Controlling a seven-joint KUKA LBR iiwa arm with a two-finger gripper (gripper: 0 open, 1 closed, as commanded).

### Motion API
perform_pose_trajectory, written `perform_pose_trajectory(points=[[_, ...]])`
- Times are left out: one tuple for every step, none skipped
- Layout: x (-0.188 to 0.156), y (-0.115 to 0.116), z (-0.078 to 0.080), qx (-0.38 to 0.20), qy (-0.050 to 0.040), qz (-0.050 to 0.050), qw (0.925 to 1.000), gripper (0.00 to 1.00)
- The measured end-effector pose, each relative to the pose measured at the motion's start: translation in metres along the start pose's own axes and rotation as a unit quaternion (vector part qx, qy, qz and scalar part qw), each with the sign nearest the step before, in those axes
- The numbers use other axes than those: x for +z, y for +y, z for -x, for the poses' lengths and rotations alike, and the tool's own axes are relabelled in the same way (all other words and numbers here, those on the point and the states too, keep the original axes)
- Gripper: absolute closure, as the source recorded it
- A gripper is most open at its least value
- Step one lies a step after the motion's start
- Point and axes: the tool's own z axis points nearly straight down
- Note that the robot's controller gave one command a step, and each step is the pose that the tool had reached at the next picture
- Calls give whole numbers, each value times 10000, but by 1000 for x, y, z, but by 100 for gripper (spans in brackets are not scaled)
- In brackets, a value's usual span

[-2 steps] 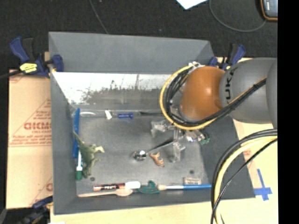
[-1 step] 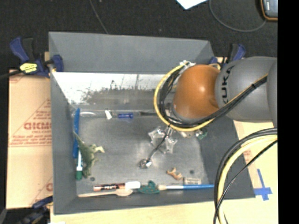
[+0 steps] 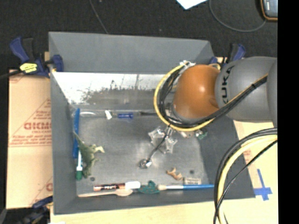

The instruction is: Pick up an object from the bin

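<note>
Fingers [image 3: 156, 135] of the gripper [image 3: 163, 140] look parted: two pale tips with a gap between them, low over the floor of the bin [image 3: 126, 50], holding nothing that I can make out. Between the tips begins a thin dark stick [image 3: 154, 153] that slants away to a small shiny ring-like end. It lies flat, well across from the green toy dinosaur [image 3: 89, 155], on the arm's side of it and about level with it. The stick is the thing nearest the tips, and the spread suits it, since a slim shaft wants a tip on each side before closing. Whether the tips already touch it I cannot tell, because the orange cover [image 3: 196, 92] on the wrist hides the upper gripper.

Open floor lies between the dinosaur and the stick, so nothing crowds the grasp from that side. The dinosaur rests against a long blue pen [image 3: 75, 132] at the wall, an awkward spot for fingers. Nearer the front wall than the dinosaur lies a row: a red and black marker [image 3: 107, 187], a dark green lump [image 3: 150, 187] and a blue-handled brush [image 3: 187, 186]. A small tan curved piece [image 3: 174, 173] lies beyond the stick from the dinosaur, close to that row.

I judge the grasp to be set up but not yet closed. The risk is the thin shaft rolling or slipping out as the tips shut.
</note>
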Motion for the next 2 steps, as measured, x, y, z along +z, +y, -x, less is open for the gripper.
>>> perform_pose_trajectory(points=[[-7, 0, 0, 4, 1, 1, 10000, 100], [-20, -1, 1, 14, -24, -19, 10000, 100]])
